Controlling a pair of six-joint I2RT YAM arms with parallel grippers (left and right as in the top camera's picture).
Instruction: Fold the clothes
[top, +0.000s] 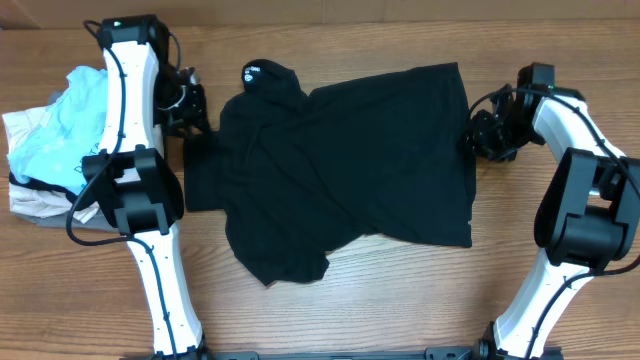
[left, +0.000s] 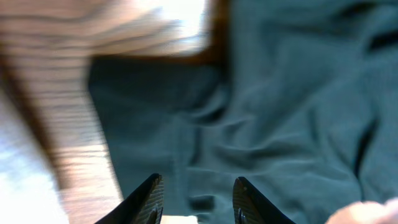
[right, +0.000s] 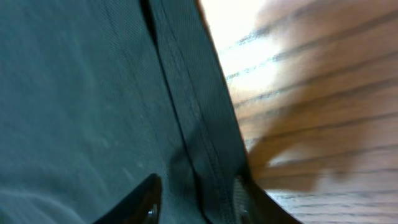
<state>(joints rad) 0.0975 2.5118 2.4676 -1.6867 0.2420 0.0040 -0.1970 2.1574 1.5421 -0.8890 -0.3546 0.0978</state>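
Hovering spread, the left tool (left: 198, 183) overhangs the shirt (top: 340, 170) — the right tool (right: 196, 185), spread, seemingly straddles its hem (right: 208, 134).

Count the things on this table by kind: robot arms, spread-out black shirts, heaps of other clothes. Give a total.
Robot arms: 2
Black shirts: 1
Heaps of other clothes: 1
Total: 4

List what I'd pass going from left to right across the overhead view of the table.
pile of light garments → left arm → left gripper → black shirt → right gripper → right arm
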